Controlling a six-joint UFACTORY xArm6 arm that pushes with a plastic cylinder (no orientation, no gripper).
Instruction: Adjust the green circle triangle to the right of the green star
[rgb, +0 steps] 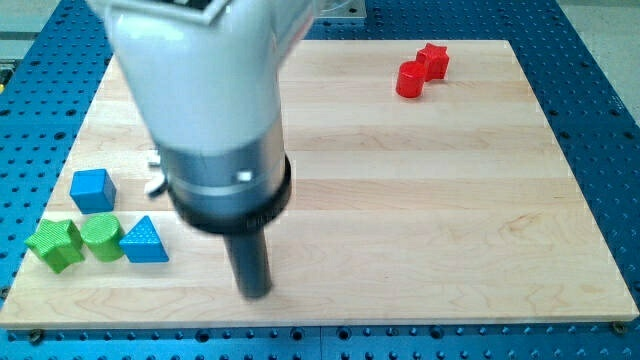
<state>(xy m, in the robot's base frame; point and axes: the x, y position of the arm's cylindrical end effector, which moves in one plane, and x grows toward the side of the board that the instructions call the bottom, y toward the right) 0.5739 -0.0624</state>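
Observation:
A green star (54, 243) lies near the board's lower left corner. A green circle (101, 237) sits right against its right side. A blue triangle (145, 241) touches the circle's right side, so the three form a row. My tip (256, 292) rests on the board to the right of the blue triangle, with a gap between them. The arm's large grey body hides the board above the tip.
A blue cube (92, 189) sits just above the row. A red cylinder (410, 80) and a red star (433, 61) touch each other at the view's top right. The wooden board (450, 220) ends just below the row and the tip.

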